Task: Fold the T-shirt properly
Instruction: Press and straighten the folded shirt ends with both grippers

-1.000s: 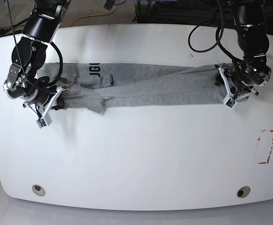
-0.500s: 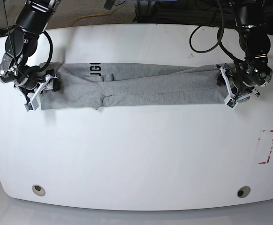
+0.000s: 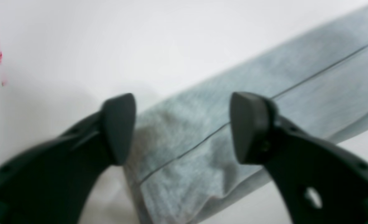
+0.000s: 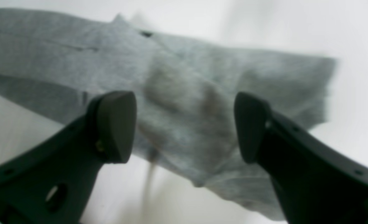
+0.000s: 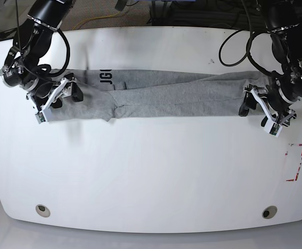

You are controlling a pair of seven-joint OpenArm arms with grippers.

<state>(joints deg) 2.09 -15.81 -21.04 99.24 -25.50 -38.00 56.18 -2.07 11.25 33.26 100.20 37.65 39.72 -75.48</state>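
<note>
T-shirt (image 5: 156, 96) lies as long band across counter (image 5: 151, 171), long axis left-right. I read left fingers (image 3: 246, 127) and right fingers (image 4: 115, 124) spread, released, one at each end; wrist views blurred, contact probably none.

Bare white table (image 5: 151, 176) before the long folded T-shirt (image 5: 161, 96), an arm over either end.

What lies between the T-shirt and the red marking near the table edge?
In the base view, only bare white table lies between the T-shirt and the red marking; the left tool hovers near the shirt's end.
</note>
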